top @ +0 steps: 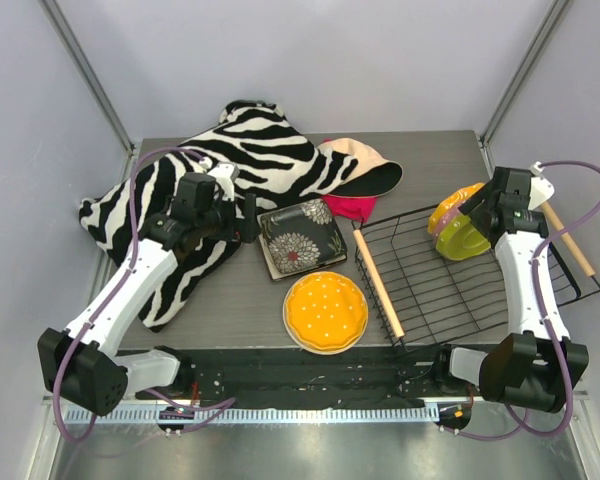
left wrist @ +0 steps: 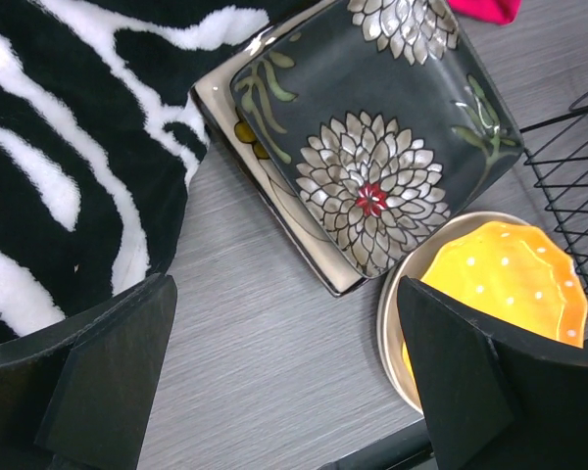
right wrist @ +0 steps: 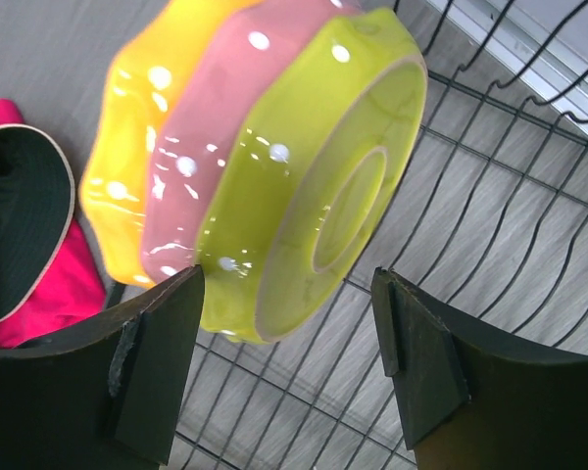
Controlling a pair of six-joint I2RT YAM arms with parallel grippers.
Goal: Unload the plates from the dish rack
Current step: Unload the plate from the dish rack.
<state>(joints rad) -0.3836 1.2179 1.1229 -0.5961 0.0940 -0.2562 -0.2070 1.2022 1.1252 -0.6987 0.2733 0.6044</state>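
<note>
The black wire dish rack (top: 450, 290) stands at the right. Three plates lean on edge together at its far end: yellow (right wrist: 137, 127), pink (right wrist: 216, 117) and yellow-green (right wrist: 314, 196). My right gripper (right wrist: 286, 284) is open and empty, its fingers either side of the yellow-green plate's lower rim without touching it. The dark square flower plate (top: 300, 240) lies on the cream square plate (left wrist: 220, 103) on the table. The orange dotted plate (top: 326, 310) lies on a round cream plate (left wrist: 387, 313). My left gripper (left wrist: 284, 294) is open and empty over bare table just left of them.
A zebra-striped cloth (top: 180, 200) covers the table's left and back. A peach floppy hat (top: 365, 165) and a pink cloth (top: 350, 208) lie behind the rack. The rack's wooden handles (top: 378, 283) run along its two sides. Grey walls enclose the table.
</note>
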